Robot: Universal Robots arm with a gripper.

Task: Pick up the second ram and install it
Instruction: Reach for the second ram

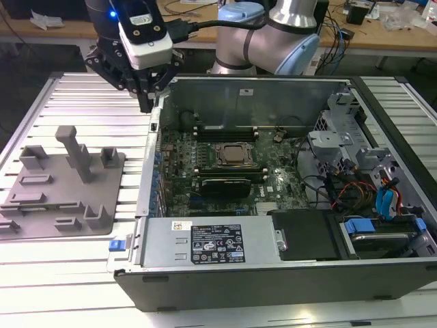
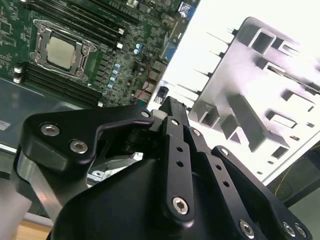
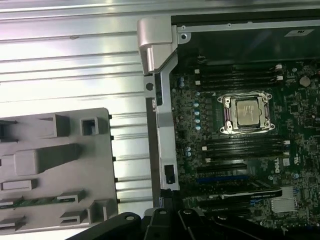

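Observation:
The second ram point(image 3: 36, 201) is a thin green stick standing on its long edge between grey blocks on the grey holder plate point(image 1: 65, 195). My gripper point(image 1: 146, 104) hangs above the left wall of the open computer case point(image 1: 151, 137), between the plate and the motherboard. Its black fingers point(image 2: 172, 125) are pressed together with nothing between them. The ram lies well apart from the gripper. On the motherboard, the long black memory slots point(image 3: 240, 146) run on both sides of the processor socket point(image 3: 248, 111).
The case's metal walls rise around the motherboard point(image 1: 225, 164). A power supply point(image 1: 212, 246) fills the front and drive bays with cables point(image 1: 369, 184) the exterior view's right. A tall post point(image 1: 76, 152) stands on the holder plate. The ribbed table point(image 1: 82, 109) surrounds everything.

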